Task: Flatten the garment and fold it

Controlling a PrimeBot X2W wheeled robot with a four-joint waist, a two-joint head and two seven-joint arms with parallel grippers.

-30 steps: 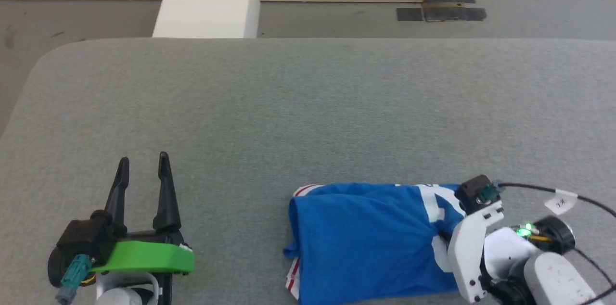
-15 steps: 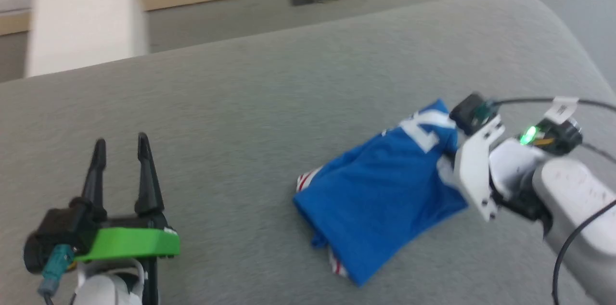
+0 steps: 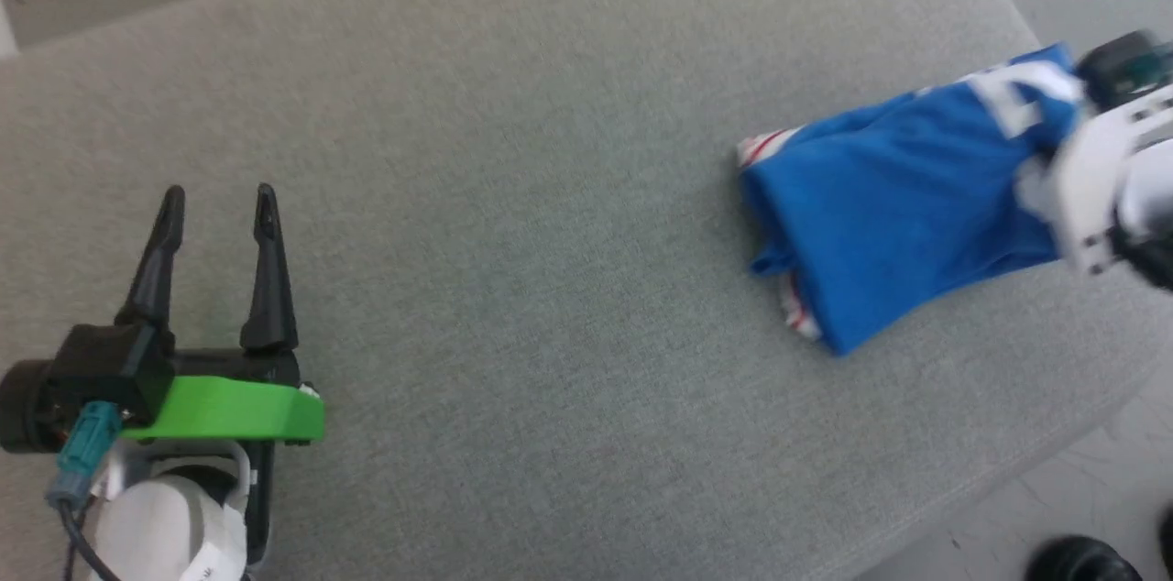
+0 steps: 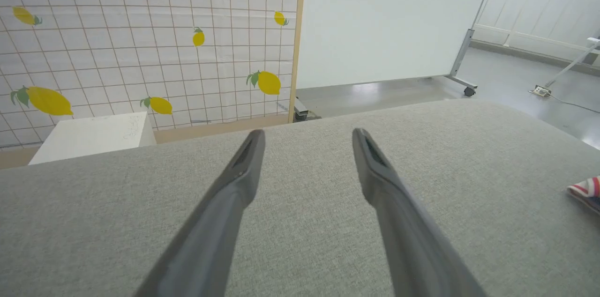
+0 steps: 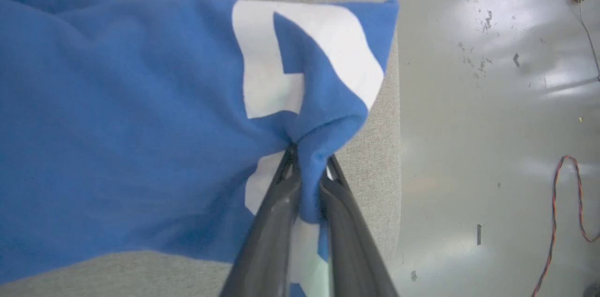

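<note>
Right pincer [image 5: 307, 159] pinching a bunched fold of the blue jersey [image 5: 117, 123] by the tabletop [image 3: 550, 150] edge. Left pincer [image 3: 218, 196] spread, well apart from it.

Left hand [image 3: 218, 193]: tapered black fingers [image 3: 268, 288] above green plate [image 3: 229, 411]; teal connector [image 3: 81, 454] left of plate; white wrist [image 3: 156, 526] below plate.

The garment [image 3: 898, 196] lies on the table [image 3: 550, 150] at its R end, close to the edge, w/ floor [image 5: 492, 123] just beyond. R gripper [image 5: 309, 159] is at the garment's R end, a fold of cloth pinched between its fingers. L gripper [image 3: 219, 191] is over the table's near L part, well apart from the garment. Behind the table, L side: a box [image 4: 93, 135], then a screen [image 4: 140, 44]. A wheeled panel [image 4: 384, 20] stands R of the screen.
</note>
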